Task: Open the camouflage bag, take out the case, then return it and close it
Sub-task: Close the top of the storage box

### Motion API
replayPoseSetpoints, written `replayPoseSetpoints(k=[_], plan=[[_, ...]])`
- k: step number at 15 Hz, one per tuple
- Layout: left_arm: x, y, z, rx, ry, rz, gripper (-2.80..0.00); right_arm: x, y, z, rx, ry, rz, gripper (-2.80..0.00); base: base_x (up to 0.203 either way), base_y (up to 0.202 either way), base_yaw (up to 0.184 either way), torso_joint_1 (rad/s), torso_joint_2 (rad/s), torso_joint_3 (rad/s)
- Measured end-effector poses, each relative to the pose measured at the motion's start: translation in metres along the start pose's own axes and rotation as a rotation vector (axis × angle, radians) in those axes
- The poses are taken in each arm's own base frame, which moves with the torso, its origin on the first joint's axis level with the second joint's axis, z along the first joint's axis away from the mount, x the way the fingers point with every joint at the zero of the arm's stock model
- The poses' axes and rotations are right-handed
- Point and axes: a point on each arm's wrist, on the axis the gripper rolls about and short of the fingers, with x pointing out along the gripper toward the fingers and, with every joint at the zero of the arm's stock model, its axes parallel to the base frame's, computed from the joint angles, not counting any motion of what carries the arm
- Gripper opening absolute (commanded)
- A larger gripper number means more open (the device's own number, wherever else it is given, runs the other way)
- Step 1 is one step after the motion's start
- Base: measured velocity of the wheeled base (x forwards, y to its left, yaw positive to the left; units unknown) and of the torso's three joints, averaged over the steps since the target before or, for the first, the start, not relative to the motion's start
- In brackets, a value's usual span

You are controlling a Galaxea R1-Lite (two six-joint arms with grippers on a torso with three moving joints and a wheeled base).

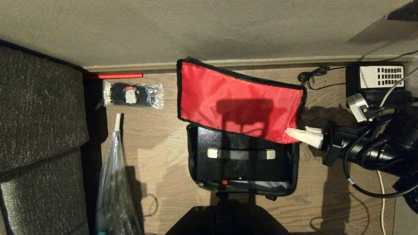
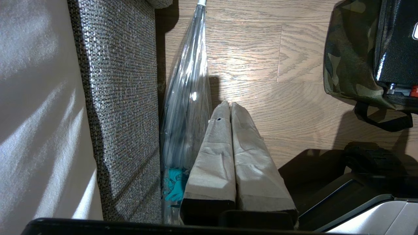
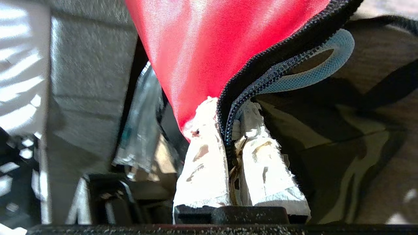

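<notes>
Bag: the camouflage bag [image 1: 243, 156] sits on the wooden floor [image 1: 156, 150] at the middle of my head view, its red-lined lid [image 1: 238, 98] lifted toward twelve o'clock.
Case: the black case [image 1: 241, 160] lies inside the bag, strap handle up, at six o'clock from the lid.
Right jaws: my right gripper [image 1: 305, 135] comes in from three o'clock, clamped together on the lid's zipper edge [image 3: 228, 130] at its near right corner; one pad is on the red lining, the other on the camouflage outside.
Left jaws: my left gripper [image 2: 231, 111] is parked at the robot's left, pressed together on nothing, beside a folded clear umbrella and the grey sofa [image 2: 117, 98].
Done: I judge the bag is opened.
Ambiguity: with the case in the bag, I cannot tell whether it awaits removal or has been returned.
Left: at the least, lowering the lid and closing the bag.
</notes>
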Motion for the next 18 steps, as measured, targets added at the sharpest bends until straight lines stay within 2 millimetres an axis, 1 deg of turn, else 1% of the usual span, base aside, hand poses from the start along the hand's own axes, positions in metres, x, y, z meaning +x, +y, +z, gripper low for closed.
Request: replayPoseSetpoints(k=[3,10,11,18], plan=[[0.0,0.0,0.0,0.0,0.0,0.0,-2.8,-0.002,0.003,-0.004,-0.086,0.009,0.0,-2.8,0.0,0.0,0.0,0.0,0.0,0.0],[0.0,0.0,0.0,0.0,0.0,0.0,-2.8,-0.005,0.006,-0.001,-0.151,-0.03,-0.001,-2.8,0.0,0.0,0.0,0.0,0.0,0.0],[0.0,0.0,0.0,0.0,0.0,0.0,-2.8,-0.006,0.007,0.0,-0.159,-0.032,-0.001,0.0,0.0,0.0,0.0,0.0,0.0,0.0],[0.0,0.0,0.0,0.0,0.0,0.0,-2.8,-0.009,0.016,0.001,-0.156,-0.05,0.039,0.0,0.0,0.0,0.0,0.0,0.0,0.0]])
